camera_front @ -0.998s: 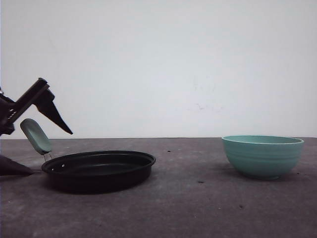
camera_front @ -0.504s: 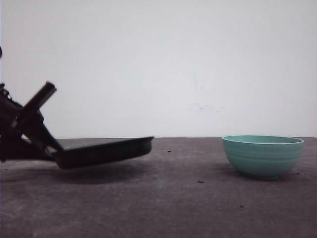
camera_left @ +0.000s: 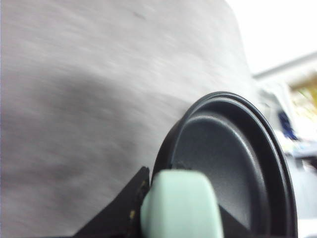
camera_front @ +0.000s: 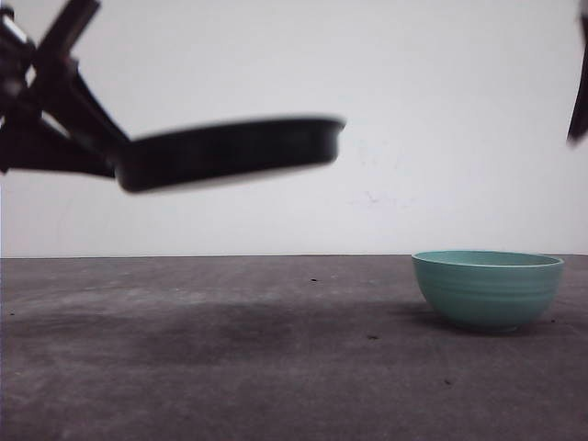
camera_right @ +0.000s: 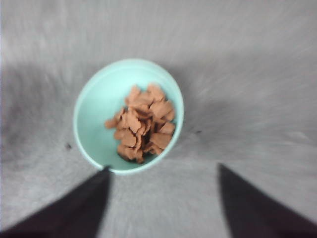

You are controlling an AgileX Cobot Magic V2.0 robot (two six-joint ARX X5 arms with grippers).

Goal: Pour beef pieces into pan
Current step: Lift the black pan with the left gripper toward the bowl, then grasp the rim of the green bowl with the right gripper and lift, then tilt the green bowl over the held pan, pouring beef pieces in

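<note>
1. Two grippers: the left gripper (camera_front: 87, 138), upper left of the front frame, clamps the pan (camera_front: 230, 152) by its mint handle (camera_left: 181, 206), held off the table (camera_front: 276, 367).
2. The right gripper (camera_right: 161, 198) hangs with jaws spread above the teal bowl (camera_right: 94, 124) holding the beef pieces (camera_right: 142, 124).

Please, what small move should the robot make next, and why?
Probably the right gripper should come down and close on the rim of the bowl. It is open above the bowl, the beef pieces lie inside, and the bowl stands on the table. The left gripper holds the pan by its handle, in the air and empty.
</note>
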